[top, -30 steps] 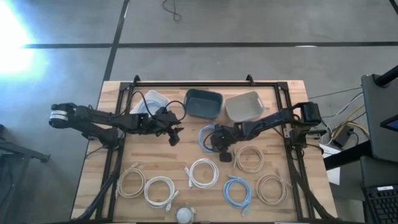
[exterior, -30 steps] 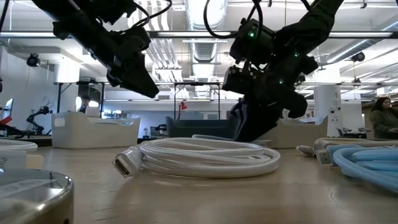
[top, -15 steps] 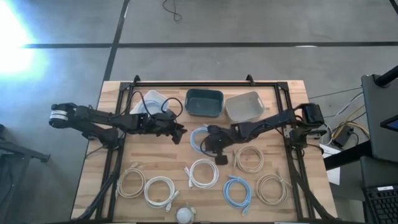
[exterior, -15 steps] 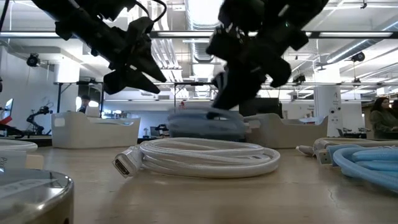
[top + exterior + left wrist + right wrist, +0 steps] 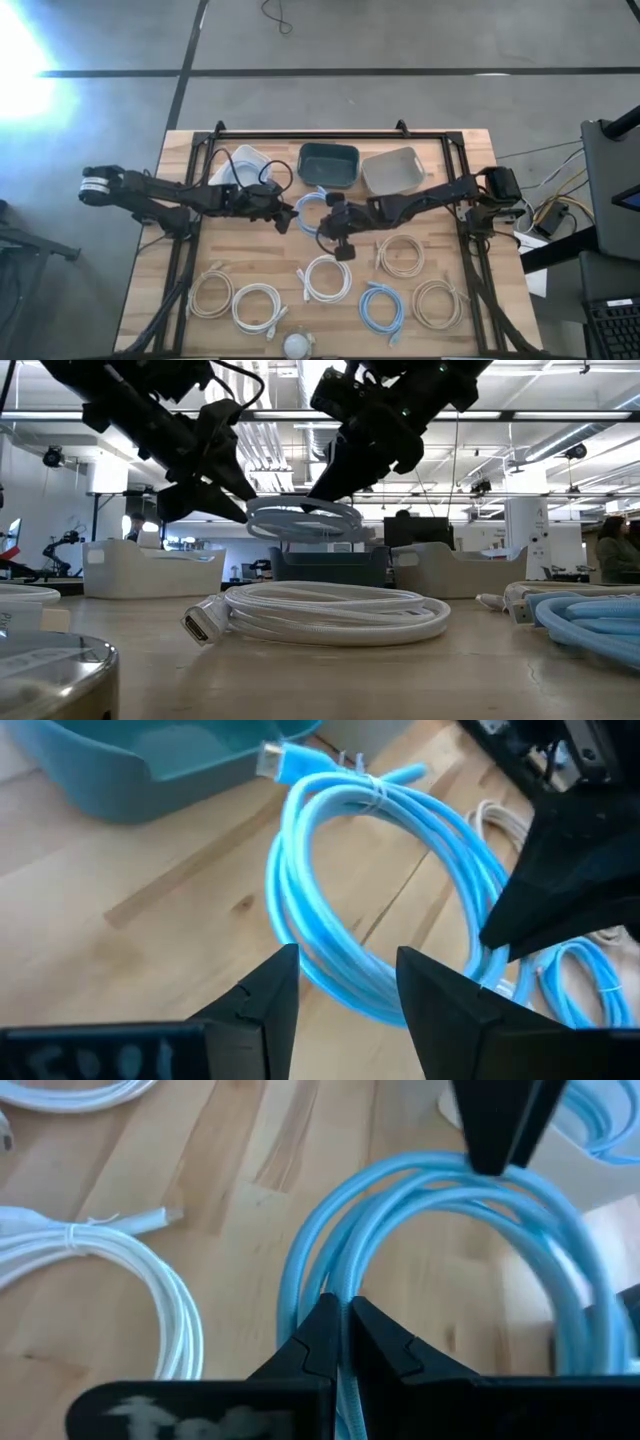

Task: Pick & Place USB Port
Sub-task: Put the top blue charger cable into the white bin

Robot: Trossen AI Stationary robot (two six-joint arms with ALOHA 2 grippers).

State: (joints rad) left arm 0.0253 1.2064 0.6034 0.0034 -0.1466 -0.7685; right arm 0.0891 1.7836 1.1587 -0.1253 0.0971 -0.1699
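Six coiled cables (image 5: 325, 278) below; teal bin (image 5: 328, 164) behind lifted blue cable (image 5: 312, 208).

Three bins (image 5: 328, 166), eight coiled cables (image 5: 325, 278), one round tin (image 5: 298, 346)

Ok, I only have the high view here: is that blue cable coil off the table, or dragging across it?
Observer: Off the table. In the low view the blue cable coil hangs in the air, clear above the white coil lying on the wood.
Operator: Is the right pincer actually closed on it?
Observer: Yes. The right wrist view shows the right pincer shut on the coil's strands.
Operator: And the left one?
Observer: The left wrist view shows the left pincer open, with the coil's near side showing in the gap between its fingers; it has not closed on it.
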